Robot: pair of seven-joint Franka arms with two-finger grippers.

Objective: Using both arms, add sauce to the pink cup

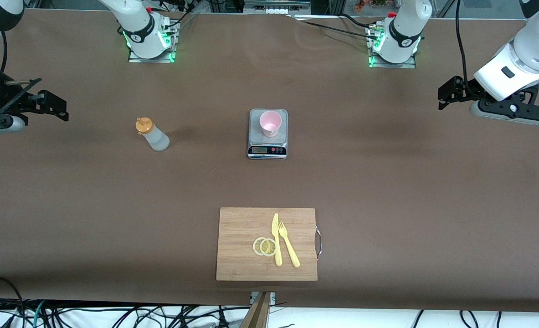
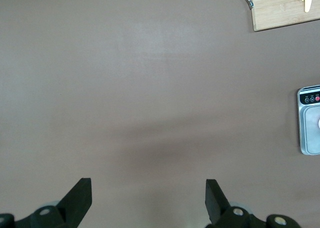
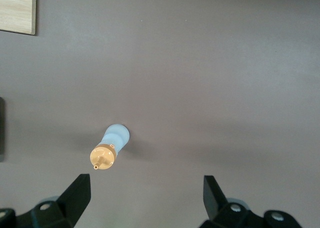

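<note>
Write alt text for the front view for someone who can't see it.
A pink cup stands on a grey scale mid-table, with a sauce bottle toward the right arm's end. The right gripper and left gripper hang open, apart from both. Nearer the camera, a cutting board holds lemon slices, knife and fork.

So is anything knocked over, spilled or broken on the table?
Nothing stands out. The sauce bottle stands upright, the pink cup sits upright on the scale, and no spill shows on the table.
</note>
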